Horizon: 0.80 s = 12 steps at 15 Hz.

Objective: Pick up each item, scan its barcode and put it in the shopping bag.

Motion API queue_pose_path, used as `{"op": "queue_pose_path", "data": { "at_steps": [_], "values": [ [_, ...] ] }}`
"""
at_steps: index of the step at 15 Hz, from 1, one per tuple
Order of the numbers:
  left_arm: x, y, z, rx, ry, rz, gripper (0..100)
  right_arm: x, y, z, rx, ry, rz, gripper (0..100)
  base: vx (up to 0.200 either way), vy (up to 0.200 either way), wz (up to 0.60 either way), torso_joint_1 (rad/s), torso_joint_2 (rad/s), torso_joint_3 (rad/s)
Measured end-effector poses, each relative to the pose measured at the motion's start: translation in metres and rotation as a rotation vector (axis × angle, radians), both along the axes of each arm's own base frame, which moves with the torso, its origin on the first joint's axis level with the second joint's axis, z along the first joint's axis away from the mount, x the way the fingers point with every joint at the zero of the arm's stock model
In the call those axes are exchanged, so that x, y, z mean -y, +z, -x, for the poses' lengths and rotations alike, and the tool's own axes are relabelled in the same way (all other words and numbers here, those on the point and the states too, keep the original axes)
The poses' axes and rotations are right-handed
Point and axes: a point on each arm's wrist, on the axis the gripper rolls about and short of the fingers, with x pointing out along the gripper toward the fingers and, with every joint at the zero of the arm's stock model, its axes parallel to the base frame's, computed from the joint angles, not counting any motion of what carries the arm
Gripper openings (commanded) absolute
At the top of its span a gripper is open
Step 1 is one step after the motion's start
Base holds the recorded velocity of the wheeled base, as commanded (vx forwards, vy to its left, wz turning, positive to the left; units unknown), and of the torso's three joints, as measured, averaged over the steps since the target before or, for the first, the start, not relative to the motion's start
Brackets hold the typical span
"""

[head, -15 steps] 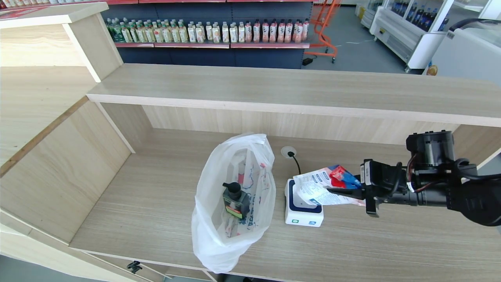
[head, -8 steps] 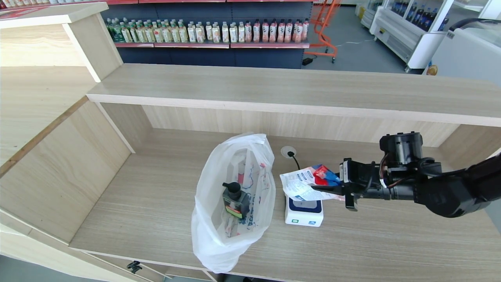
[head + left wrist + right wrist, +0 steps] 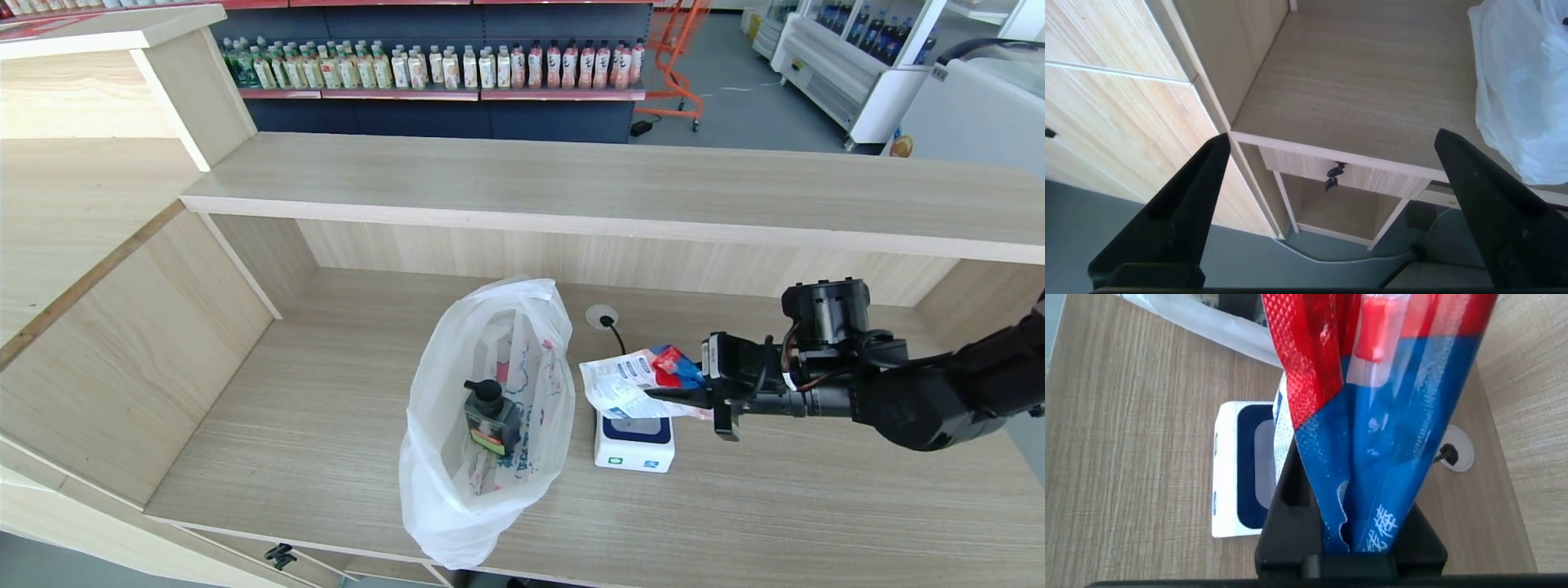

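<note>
My right gripper is shut on a flat red, blue and white snack packet, held level just above the white barcode scanner on the counter. In the right wrist view the packet fills the space between the fingers, with the scanner below it. The white plastic shopping bag stands open to the left of the scanner, with a dark pump bottle inside. My left gripper is open, low off the counter's front left corner, with the bag's edge nearby.
The scanner's black cable runs to a round grommet at the back. The wooden counter is recessed under a raised ledge, with a side wall on the left. Shelves of bottles stand beyond.
My right arm has carried the packet slightly leftward, keeping it over the scanner. The bag and scanner stay put.
</note>
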Motion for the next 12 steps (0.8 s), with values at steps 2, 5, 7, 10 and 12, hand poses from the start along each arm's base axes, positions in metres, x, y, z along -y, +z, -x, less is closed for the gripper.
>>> {"op": "queue_pose_path", "data": {
  "at_steps": [2,5,7,10,12],
  "values": [
    [0.0,0.0,0.0,0.0,0.0,0.0,100,0.001,0.008,0.003,-0.052,-0.027,-0.045,0,0.0,0.0,0.0,0.0,0.0,0.0],
    [0.0,0.0,0.0,0.0,0.0,0.0,100,0.005,0.043,0.02,-0.302,-0.182,-0.26,0,0.0,0.0,0.0,0.0,0.0,0.0],
    [0.0,0.0,0.0,0.0,0.0,0.0,100,0.01,0.067,0.034,-0.475,-0.369,-0.423,0,0.0,0.0,0.0,0.0,0.0,0.0],
    [0.0,0.0,0.0,0.0,0.0,0.0,100,-0.004,0.077,0.042,-0.603,-0.509,-0.542,0,0.0,0.0,0.0,0.0,0.0,0.0],
    [0.0,0.0,0.0,0.0,0.0,0.0,100,-0.031,0.073,0.039,-0.724,-0.525,-0.593,0,0.0,0.0,0.0,0.0,0.0,0.0]
  ]
}}
